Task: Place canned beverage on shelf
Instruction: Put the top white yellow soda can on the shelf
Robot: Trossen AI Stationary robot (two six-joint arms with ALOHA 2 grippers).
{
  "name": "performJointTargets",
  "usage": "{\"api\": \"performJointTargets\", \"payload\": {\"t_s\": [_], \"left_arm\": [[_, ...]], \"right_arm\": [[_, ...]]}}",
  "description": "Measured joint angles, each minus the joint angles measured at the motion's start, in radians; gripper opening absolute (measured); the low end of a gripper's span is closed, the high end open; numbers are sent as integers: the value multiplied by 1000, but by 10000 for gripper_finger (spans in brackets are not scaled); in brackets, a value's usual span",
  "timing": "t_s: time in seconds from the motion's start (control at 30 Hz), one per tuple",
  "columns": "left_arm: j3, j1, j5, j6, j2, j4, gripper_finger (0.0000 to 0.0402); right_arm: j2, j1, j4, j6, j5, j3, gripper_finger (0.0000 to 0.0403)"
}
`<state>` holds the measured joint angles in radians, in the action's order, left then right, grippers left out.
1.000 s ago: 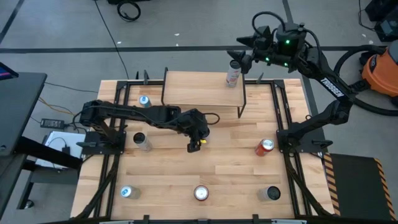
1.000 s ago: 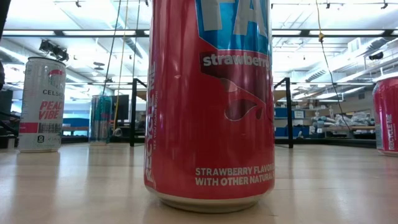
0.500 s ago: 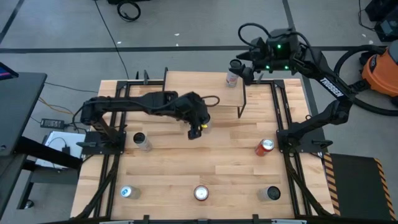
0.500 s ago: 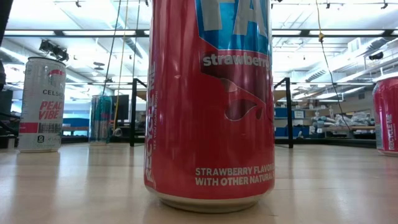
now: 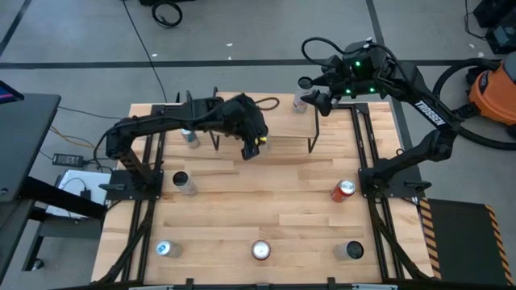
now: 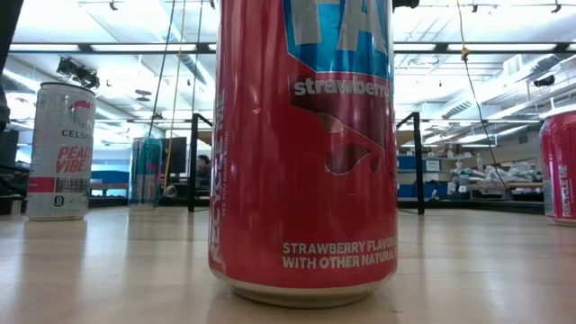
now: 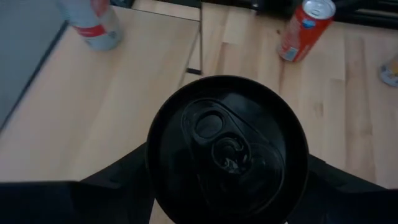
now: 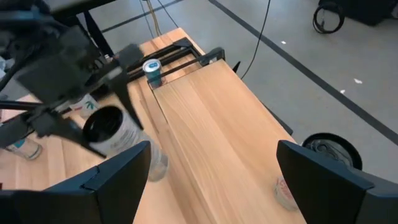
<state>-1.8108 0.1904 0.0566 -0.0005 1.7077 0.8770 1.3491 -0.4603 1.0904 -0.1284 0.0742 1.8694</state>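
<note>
While in front of shelf (image 5: 282, 121) — left tool (image 5: 251, 149) grips black-topped can (image 7: 227, 149); right tool (image 5: 310, 90) agape.

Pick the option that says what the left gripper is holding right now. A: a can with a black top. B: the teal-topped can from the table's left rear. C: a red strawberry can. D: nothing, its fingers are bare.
A: the left wrist view shows the left gripper with a dark finger on each side of a black-topped can, which it carries in front of the light wooden shelf board in the high view.
</note>
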Motion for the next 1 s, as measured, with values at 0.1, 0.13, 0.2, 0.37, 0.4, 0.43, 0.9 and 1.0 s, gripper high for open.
{"api": "performJointTargets", "payload": {"t_s": [0.1,0.13,0.2,0.37,0.4,0.43,0.9,1.0], "left_arm": [[-38,27,0,19,0,7,265],[-50,37,-1,19,0,11,265],[-71,59,-1,19,0,17,265],[-134,130,-1,20,0,46,265],[-142,146,-1,20,0,43,265],[-147,161,0,20,0,44,265],[-156,300,-54,20,25,47,266],[-156,305,-56,21,43,59,266]], "right_arm": [[0,0,0,0,0,0,358],[0,0,0,0,0,0,358],[0,0,0,0,0,0,358],[0,0,0,-4,0,0,358],[0,0,0,-4,0,0,358],[0,0,-1,-4,-1,0,358],[40,0,-4,-26,-3,0,358],[48,0,-5,-26,-3,0,358]]}}
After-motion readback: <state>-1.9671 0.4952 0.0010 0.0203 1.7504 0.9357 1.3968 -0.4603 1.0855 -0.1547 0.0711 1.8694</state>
